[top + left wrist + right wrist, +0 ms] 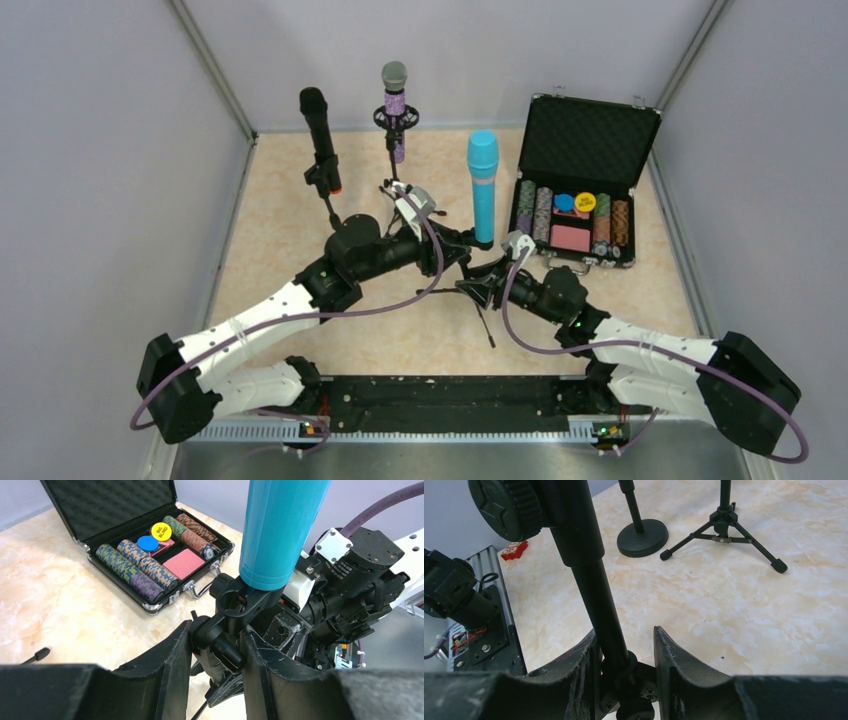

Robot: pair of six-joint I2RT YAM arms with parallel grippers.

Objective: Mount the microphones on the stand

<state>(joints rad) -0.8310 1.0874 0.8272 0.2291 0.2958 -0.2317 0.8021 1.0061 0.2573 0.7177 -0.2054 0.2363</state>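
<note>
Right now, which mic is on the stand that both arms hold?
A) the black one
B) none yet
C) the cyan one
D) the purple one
C: the cyan mic stands in the clip pinched by the left jaws, with the right jaws gripping the pole below; the black mic and purple mic sit on other stands behind.

There are three mics: a black mic (pixel 318 125), a purple mic (pixel 395 108) and a cyan mic (pixel 482 190). There are three stands: a round-foot stand (pixel 642 537), a three-leg stand (pixel 722 527) and a near stand (pixel 596 590). There are two arms: a left arm (pixel 265 322) and a right arm (pixel 650 355). There is one case (pixel 590 130). In it are four chip rows (pixel 125 566), one blue disc (pixel 147 543) and one yellow disc (pixel 161 531).
</note>
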